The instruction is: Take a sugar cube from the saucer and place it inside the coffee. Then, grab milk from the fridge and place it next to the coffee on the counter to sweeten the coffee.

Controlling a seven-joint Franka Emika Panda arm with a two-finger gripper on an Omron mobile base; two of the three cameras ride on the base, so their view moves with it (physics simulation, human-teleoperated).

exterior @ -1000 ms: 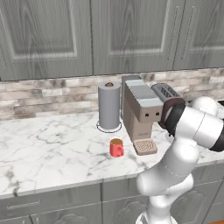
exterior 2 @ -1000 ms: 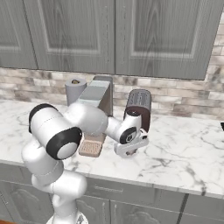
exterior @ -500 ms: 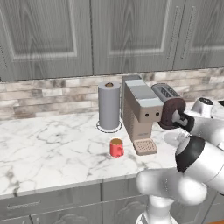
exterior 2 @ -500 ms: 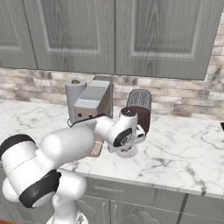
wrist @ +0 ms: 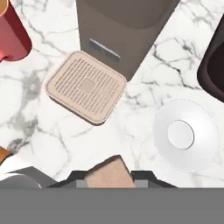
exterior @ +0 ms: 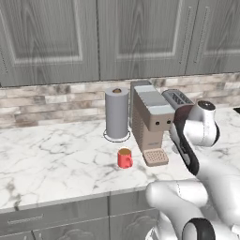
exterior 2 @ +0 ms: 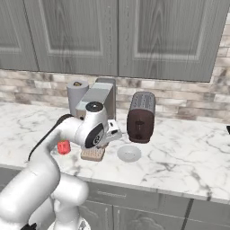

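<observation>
Looking down along the hand, the gripper [wrist: 109, 181] is pinching the tan sugar cube [wrist: 109, 174] between its closed fingers, hovering over the marble tabletop [wrist: 26, 113] with the bare white saucer [wrist: 186, 134] off to one side, the coffee machine's drip tray [wrist: 85, 86] ahead and the red coffee mug [wrist: 11, 33] at a corner. The left base view is showing the mug's brown coffee [exterior: 124, 157] left of the drip tray, in front of the paper towel roll [exterior: 116, 113], while the right base view is showing the saucer [exterior 2: 129, 153] in front of the dark toaster [exterior 2: 141, 117]. The arm is bending forward at the elbow, its hand [exterior 2: 104, 133] hanging just above the drip tray, between mug and saucer.
</observation>
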